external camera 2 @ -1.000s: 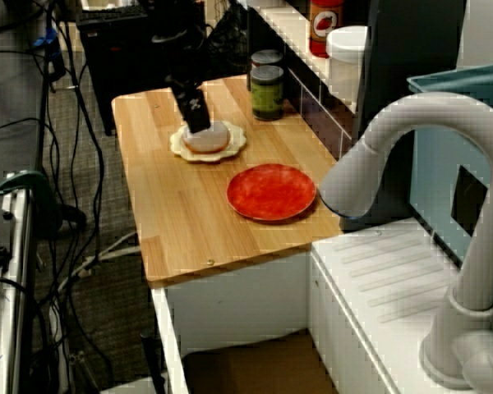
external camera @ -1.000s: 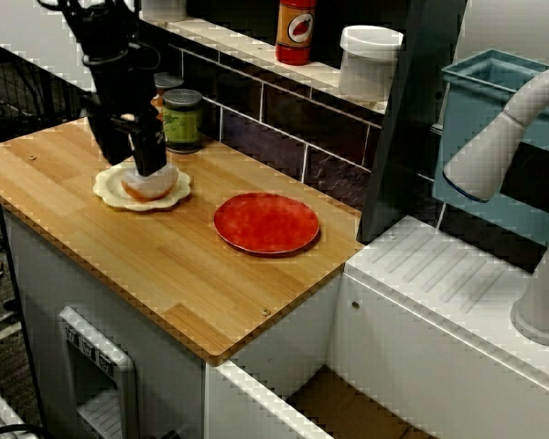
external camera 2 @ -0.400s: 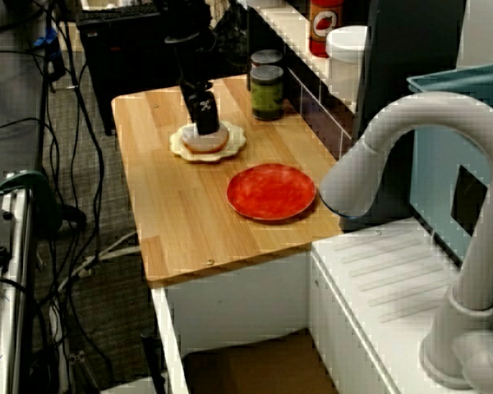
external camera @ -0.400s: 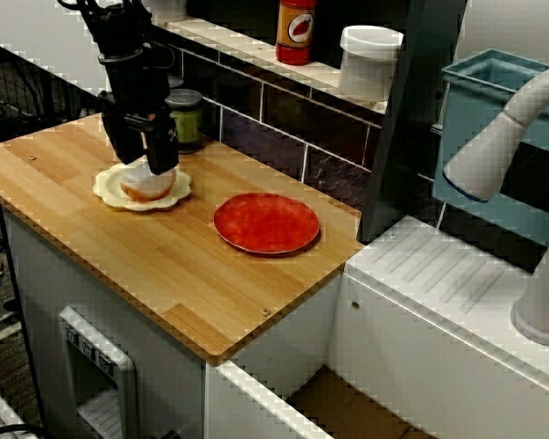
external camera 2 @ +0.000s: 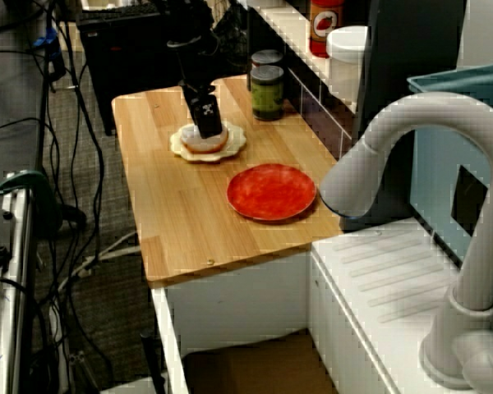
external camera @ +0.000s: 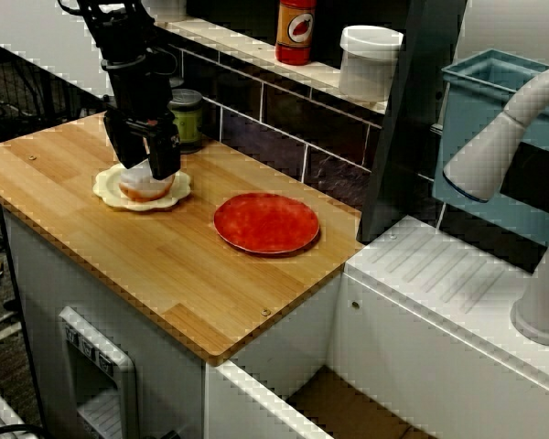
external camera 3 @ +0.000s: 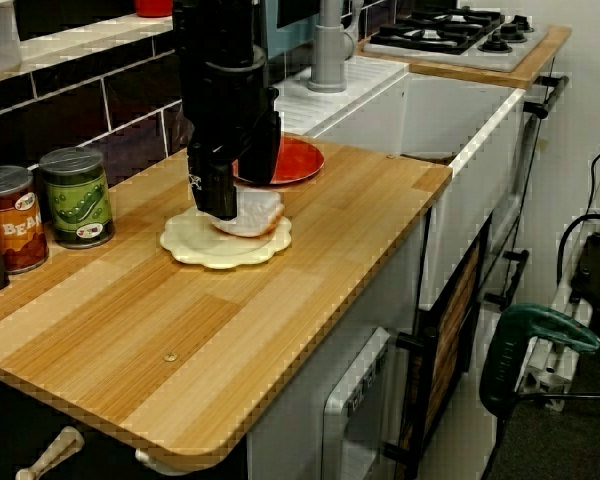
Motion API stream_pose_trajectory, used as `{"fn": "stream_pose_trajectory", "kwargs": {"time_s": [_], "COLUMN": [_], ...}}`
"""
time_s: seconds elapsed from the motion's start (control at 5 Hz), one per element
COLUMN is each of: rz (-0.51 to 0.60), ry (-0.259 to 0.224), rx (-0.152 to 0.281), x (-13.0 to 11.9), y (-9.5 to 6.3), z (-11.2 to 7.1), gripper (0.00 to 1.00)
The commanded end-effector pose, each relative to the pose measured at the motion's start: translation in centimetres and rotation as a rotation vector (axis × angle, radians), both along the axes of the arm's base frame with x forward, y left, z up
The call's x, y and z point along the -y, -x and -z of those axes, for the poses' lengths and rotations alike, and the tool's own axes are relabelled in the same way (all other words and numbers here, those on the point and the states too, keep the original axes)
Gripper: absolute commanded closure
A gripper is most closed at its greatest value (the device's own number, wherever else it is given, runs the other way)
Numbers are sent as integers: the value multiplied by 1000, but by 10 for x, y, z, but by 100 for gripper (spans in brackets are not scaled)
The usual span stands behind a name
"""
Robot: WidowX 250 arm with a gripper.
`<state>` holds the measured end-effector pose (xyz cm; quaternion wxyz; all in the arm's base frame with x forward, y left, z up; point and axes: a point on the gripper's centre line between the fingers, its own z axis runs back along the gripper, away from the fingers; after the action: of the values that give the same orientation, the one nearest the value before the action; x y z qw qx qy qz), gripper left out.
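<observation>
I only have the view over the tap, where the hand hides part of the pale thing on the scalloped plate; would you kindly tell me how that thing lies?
Observer: In the low view from the counter's end, the pale thing is a white chunk resting on the scalloped plate. The hand is at the end of it nearer the cans.
Operator: Thank you. What is the can behind the green can?
Observer: It is a red can with "BEAN" legible on its label. It stands right beside the green one and apart from the plate.
</observation>
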<state>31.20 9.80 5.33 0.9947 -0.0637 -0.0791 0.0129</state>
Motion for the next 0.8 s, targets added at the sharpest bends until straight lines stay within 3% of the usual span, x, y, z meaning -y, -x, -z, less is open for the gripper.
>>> {"fn": "stream_pose_trajectory", "kwargs": {"time_s": [0.0, 0.2, 0.6], "rz": [-7, -6, 24], "ry": [-30, -22, 20], "rx": [26, 30, 11], "x": [-1, -1, 3], "y": [6, 7, -1], "z": [5, 7, -9], "gripper": [0, 100, 100]}}
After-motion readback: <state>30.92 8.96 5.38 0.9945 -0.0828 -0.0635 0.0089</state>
